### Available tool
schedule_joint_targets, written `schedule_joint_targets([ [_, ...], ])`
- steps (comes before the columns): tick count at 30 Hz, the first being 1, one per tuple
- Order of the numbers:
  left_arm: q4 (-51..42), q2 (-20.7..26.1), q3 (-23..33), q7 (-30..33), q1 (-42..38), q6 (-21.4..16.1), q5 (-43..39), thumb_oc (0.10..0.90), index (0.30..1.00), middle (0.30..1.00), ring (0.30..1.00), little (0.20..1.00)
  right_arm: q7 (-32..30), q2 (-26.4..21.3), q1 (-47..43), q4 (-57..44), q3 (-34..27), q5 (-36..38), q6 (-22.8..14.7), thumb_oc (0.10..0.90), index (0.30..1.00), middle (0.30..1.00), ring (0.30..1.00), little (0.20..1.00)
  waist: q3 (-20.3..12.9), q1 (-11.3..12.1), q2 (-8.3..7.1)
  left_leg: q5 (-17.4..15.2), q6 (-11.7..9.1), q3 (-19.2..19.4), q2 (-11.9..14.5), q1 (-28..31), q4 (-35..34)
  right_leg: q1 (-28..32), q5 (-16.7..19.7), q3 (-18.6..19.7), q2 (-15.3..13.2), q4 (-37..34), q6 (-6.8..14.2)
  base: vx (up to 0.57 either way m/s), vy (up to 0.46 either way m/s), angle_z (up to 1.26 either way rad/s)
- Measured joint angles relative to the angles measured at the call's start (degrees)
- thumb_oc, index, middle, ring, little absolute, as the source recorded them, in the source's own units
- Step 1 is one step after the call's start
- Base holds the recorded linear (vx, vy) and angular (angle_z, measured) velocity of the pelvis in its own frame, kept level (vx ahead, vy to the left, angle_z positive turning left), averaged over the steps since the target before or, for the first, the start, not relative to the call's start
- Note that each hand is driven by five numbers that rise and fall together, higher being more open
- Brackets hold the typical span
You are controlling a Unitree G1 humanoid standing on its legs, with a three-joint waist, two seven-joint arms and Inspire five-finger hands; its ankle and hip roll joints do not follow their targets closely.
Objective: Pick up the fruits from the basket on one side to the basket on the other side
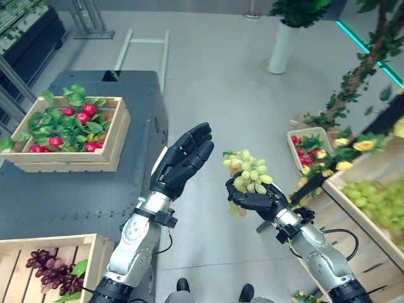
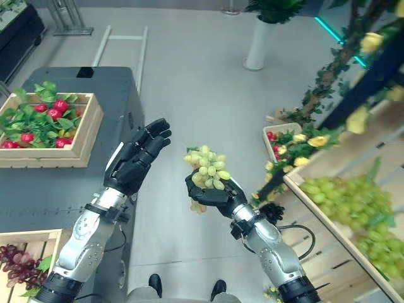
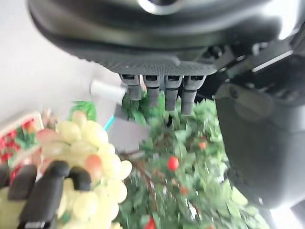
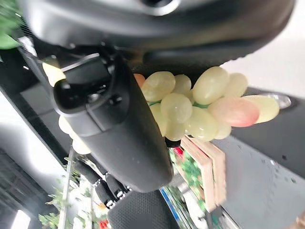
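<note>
At centre frame, your right hand (image 1: 262,199) curls its dark fingers under a knobbly bunch of green grapes (image 1: 248,172), held above the smooth grey floor. Your left hand (image 1: 183,161), just left of it, is empty, fingers straight. A slatted wooden crate (image 1: 69,158) of red fruit sits upper left.

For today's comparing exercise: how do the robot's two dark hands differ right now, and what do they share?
The right hand is curled palm-inward round a bunch of pale green grapes; the left hand holds nothing. The left hand's fingers are straight and point upward; the right hand's are bent round the fruit. The left hand sits slightly higher. Both are raised over the grey floor, facing each other.
</note>
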Motion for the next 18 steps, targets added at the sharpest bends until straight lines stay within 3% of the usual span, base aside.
schedule_joint_targets([
  [3,-0.01,-0.54,-0.07,-0.31,0.01,-0.12,-2.01,0.8,0.9,0.9,0.9,0.9,-0.01,-0.13,0.21,-0.57,-0.73,-0.07,-0.32,0.4,0.3,0.3,0.3,0.3,-0.15,-0.73,0.18,0.18,-0.44,-1.07,0.87,-0.28,0.01,-1.66,0.03,1.93,1.24,-0.17,-1.42,-0.01,-0.044,-0.38],
  [5,-0.07,-0.54,-0.09,-0.31,-0.05,-0.12,-2.93,0.8,0.9,0.9,0.9,0.9,0.0,-0.09,0.22,-0.93,-0.78,-0.06,-0.41,0.4,0.3,0.3,0.3,0.3,-0.42,-0.79,0.5,-0.12,-0.46,-4.64,0.27,-0.55,-0.26,-3.4,0.76,4.65,1.8,0.0,-1.97,0.06,0.069,-0.59],
  [8,-0.07,-0.79,-0.16,-0.12,0.34,-0.11,-3.06,0.8,0.9,0.9,0.9,0.9,0.11,-0.19,0.42,-1.07,-0.76,-0.06,-0.41,0.4,0.3,0.3,0.3,0.3,-0.42,0.03,0.52,-0.89,0.31,-15.58,-1.65,-0.11,0.69,-4.96,2.4,12.05,1.6,0.07,-1.95,0.07,0.148,-0.94],
  [10,-0.09,-1.03,-0.14,-0.14,0.48,-0.11,-3.06,0.8,0.9,0.9,0.9,0.9,0.12,-0.42,0.42,-1.11,-0.76,-0.06,-0.4,0.4,0.3,0.3,0.3,0.3,-0.38,-0.18,0.52,-2.29,1.31,-19.27,-3.25,-0.33,2.78,-5.1,3.04,15.81,0.0,0.08,-1.42,0.09,0.248,-0.93],
  [11,-0.18,-1.22,-0.14,-0.27,0.47,-0.11,-3.07,0.8,0.9,0.9,0.9,0.9,0.14,-0.58,0.37,-1.32,-0.78,-0.06,-0.39,0.4,0.3,0.3,0.3,0.3,-0.43,-0.24,0.57,-4.02,2.31,-23.79,-5.52,0.24,1.42,-5.28,3.39,18.12,-1.16,0.08,-0.74,0.07,0.263,-0.85],
  [13,-0.47,-1.15,0.15,-1.23,0.26,0.0,-3.09,0.8,0.9,0.9,0.9,0.9,0.16,-1.38,0.61,-2.35,-1.29,-0.11,-0.36,0.4,0.3,0.3,0.3,0.3,-0.69,-0.79,1.9,-3.2,2.83,-23.89,-6.69,0.93,-1.35,-5.4,3.84,18.9,-1.22,0.04,0.84,0.07,0.275,-0.87],
  [18,-0.57,-0.94,0.29,-2.76,0.19,0.43,-4.16,0.8,0.9,0.9,0.9,0.9,0.22,1.86,3.07,-5.59,-1.57,-0.06,-0.41,0.4,0.3,0.3,0.3,0.3,-1.65,-2.02,0.2,-3.16,4.87,-21.76,-9.3,1.82,-1.39,-5.47,4.24,18.46,-3.73,0.08,1.87,0.03,0.251,-0.24],
])
